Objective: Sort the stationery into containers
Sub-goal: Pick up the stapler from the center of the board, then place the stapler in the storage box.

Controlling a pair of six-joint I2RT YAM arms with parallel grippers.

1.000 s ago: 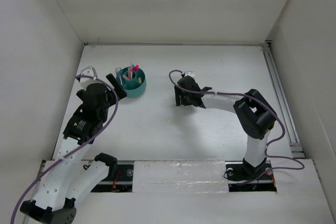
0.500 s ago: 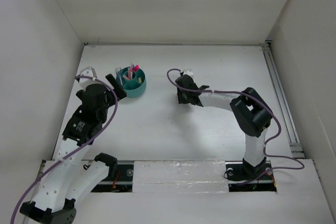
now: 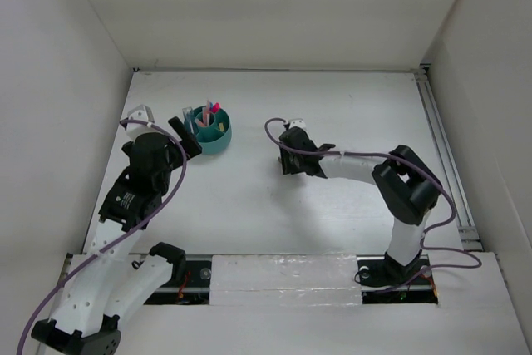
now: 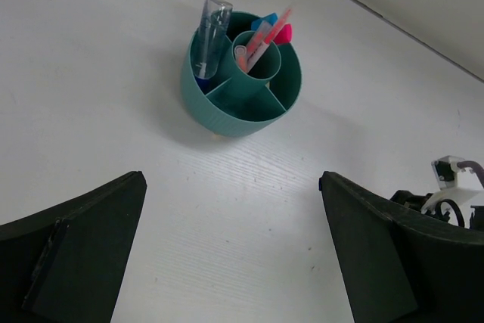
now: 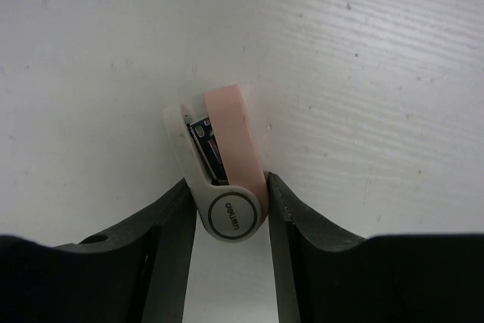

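**Q:** Describe the gripped item and the state of each claw.

**A:** The right gripper (image 5: 229, 213) is pinching a small stapler (image 5: 215, 163). One black finger (image 5: 170, 225) presses each side of its rounded rear end. The stapler has a smooth pink top and a glossy white curved body, with metal showing in the slot between them. A round printed badge marks the rear. It cannot be told whether the stapler touches the table (image 5: 378, 73), a matte white surface with fine wood grain. The left gripper (image 4: 231, 247) is spread wide and grips nothing.

**Q:** Where is the container, and what surrounds it?

**A:** The organiser cup (image 4: 227, 115) is round, teal, smooth plastic with a centre tube and radial dividers. It stands at the far left of the table, just ahead of the left gripper and well apart from the stapler. A thin pink-red pen (image 4: 265, 35) leans in the centre tube. A clear-barrelled pen (image 4: 208, 35) leans in an outer compartment. A blue cap (image 4: 265, 20) and a pink cap (image 4: 284, 34) show behind the tube. Nothing lies between the cup and the right gripper. A purple cable (image 3: 274, 126) loops beside the right wrist.
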